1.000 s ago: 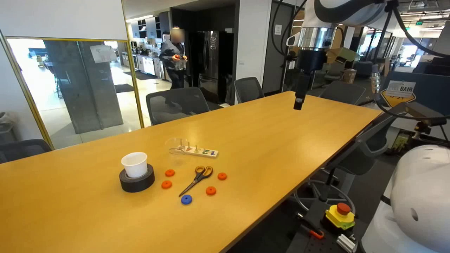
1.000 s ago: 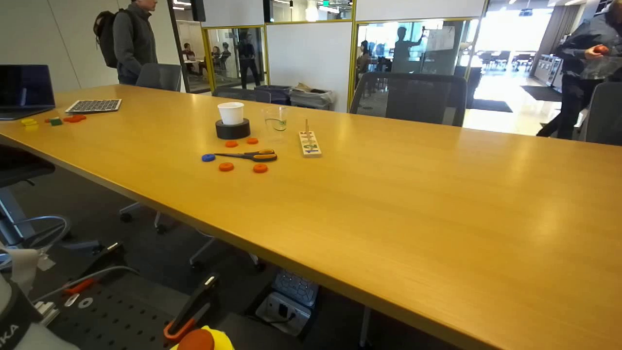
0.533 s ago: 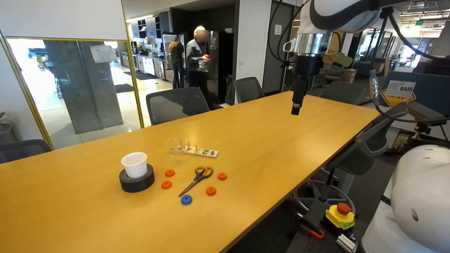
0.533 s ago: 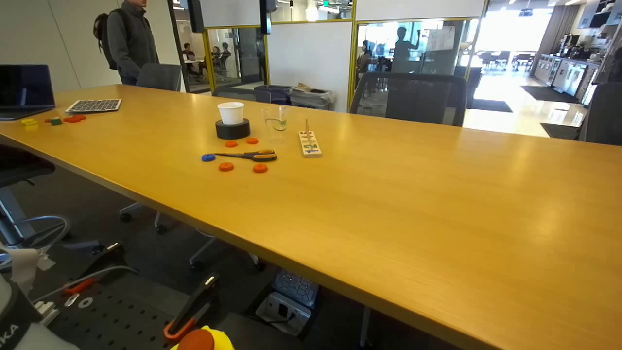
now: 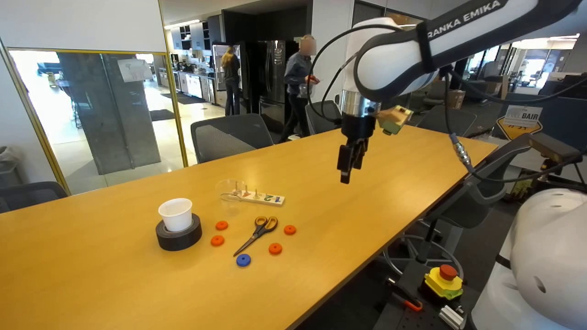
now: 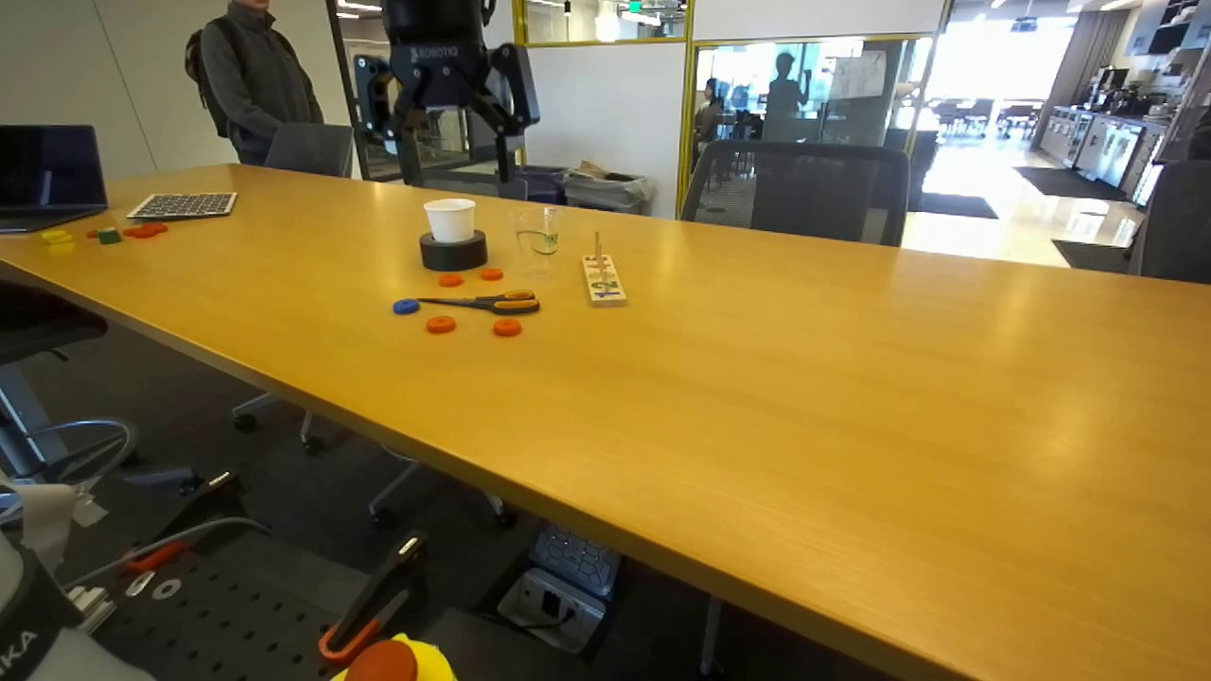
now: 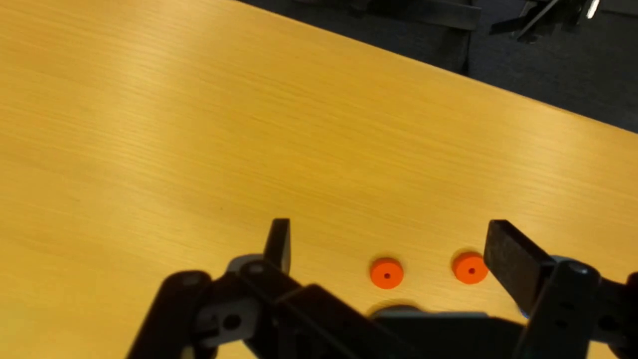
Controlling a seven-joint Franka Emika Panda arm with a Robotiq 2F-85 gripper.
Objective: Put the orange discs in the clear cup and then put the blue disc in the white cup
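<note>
Several orange discs lie flat on the table around the scissors, such as a near one (image 5: 275,248) and another (image 6: 450,280). The blue disc (image 5: 243,260) lies by the scissors' tip; it also shows in an exterior view (image 6: 406,306). The white cup (image 5: 176,215) stands upright on a black ring (image 5: 179,239). The clear cup (image 6: 536,232) stands beside it, upright. My gripper (image 5: 351,174) is open and empty, well above the table. In the wrist view its jaws (image 7: 390,223) are wide apart, with two orange discs (image 7: 387,273) far below; the blue disc is almost wholly hidden.
Scissors with orange handles (image 5: 259,233) lie among the discs. A numbered peg board (image 5: 263,197) is next to the clear cup. A laptop (image 6: 47,175), a patterned board (image 6: 182,206) and small coloured pieces (image 6: 109,235) are at the table's far end. People stand in the background.
My gripper has come down and moved closer to the discs, and it now shows clearly in both exterior views. The discs and cups have not moved. A person in the background walked.
</note>
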